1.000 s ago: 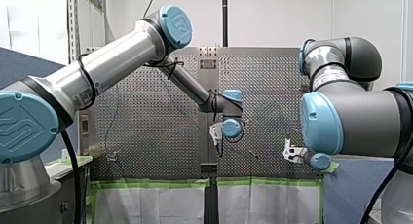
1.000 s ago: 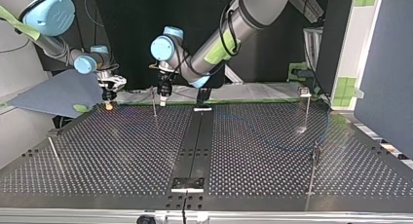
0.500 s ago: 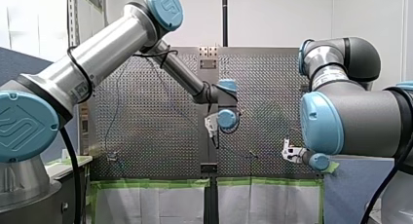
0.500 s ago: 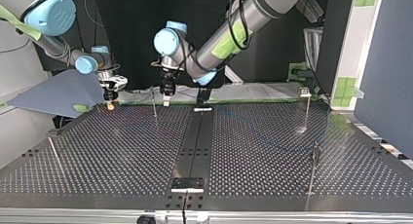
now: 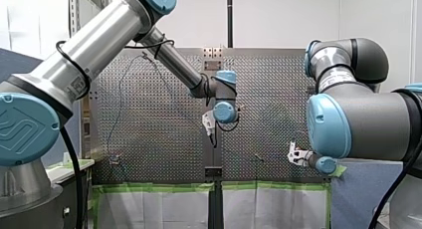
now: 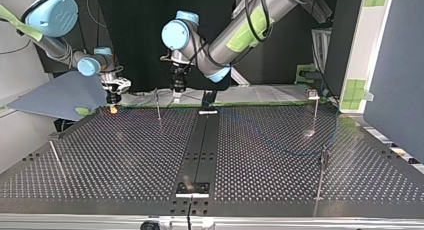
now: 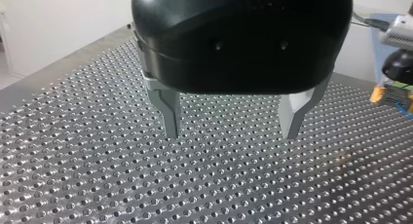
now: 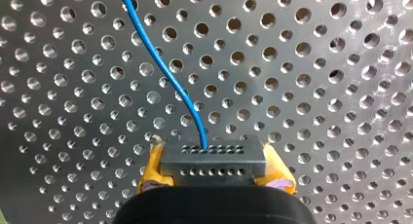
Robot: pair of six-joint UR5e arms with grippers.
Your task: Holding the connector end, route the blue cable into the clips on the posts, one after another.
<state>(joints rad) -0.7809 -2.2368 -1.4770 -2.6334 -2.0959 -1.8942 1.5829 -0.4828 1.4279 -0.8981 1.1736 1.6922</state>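
Going left to right across the top view, with the back post (image 6: 158,107) as my anchor.

Left of that post sits my right gripper (image 6: 114,104), down low in front of the upright perforated panel (image 6: 125,155). Its yellow pads (image 8: 153,170) are clamped on the grey connector (image 8: 213,160), so the held end of the blue cable (image 8: 166,77) is left of the post too. From the connector the cable runs straight out ahead of the fingers, then curves off to one side in front of the panel. In the top view it's too thin for me to trace past the post.

Just right of the post hangs my left gripper (image 6: 178,92), up in front of the panel. Its metal fingers (image 7: 170,112) are spread apart with nothing between them.

My read is that the left gripper is nearer the post, but the right one has the cable. So the next move hinges on carrying that line rightward to the post's top.

There are no bins or trays here. The clips are the only holders, and I can't tell whether any has cable in it.
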